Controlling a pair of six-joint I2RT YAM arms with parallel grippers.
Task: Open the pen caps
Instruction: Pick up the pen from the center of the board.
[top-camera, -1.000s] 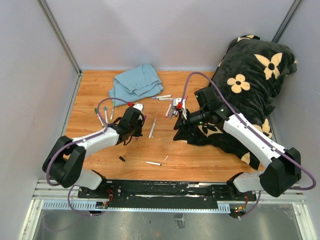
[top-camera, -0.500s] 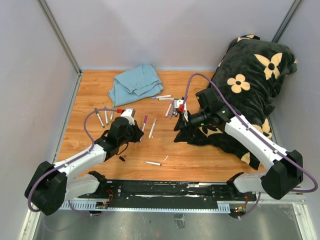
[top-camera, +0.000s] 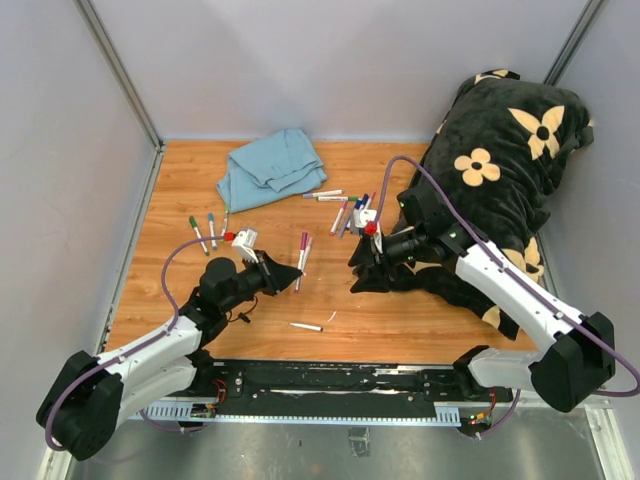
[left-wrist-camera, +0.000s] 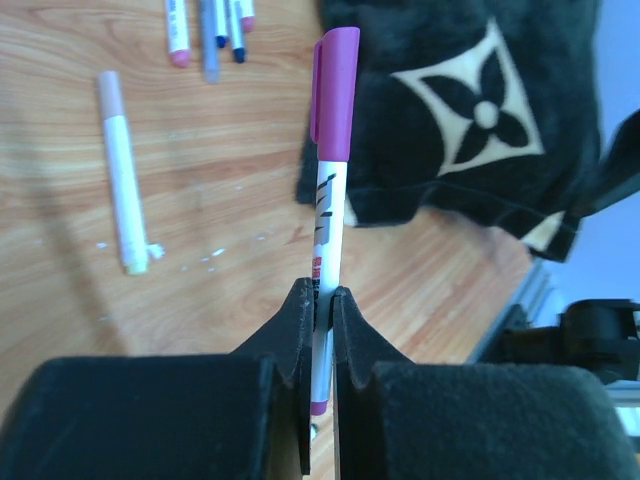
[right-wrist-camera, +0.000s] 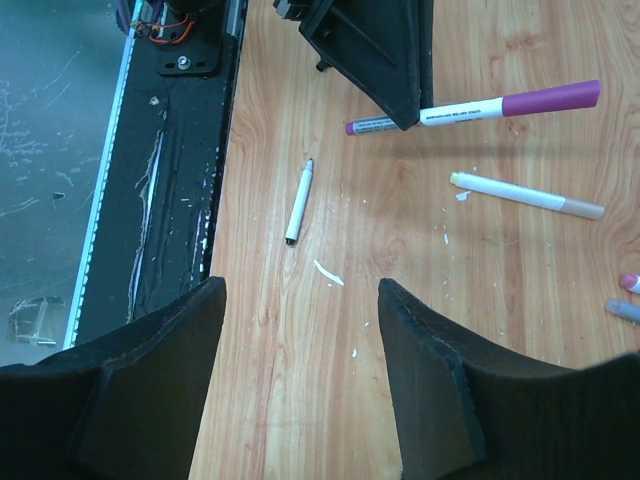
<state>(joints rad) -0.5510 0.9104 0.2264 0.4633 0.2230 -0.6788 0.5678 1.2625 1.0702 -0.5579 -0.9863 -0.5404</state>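
Item: purple pen cap (left-wrist-camera: 336, 88), seated on its marker (left-wrist-camera: 327, 215), held above the table.
Left gripper (left-wrist-camera: 320, 300) pinches the barrel low down; right gripper (right-wrist-camera: 300, 290) stands wide and empty. Risk: with so low a hold, the barrel may slip or pivot when the cap is pulled.

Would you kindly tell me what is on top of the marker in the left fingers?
A purple cap sits on the marker's upper end; the tip inside is covered.

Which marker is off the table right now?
The purple-capped marker, clamped by its barrel in the shut left gripper, cap on. The other markers all lie flat on the table.
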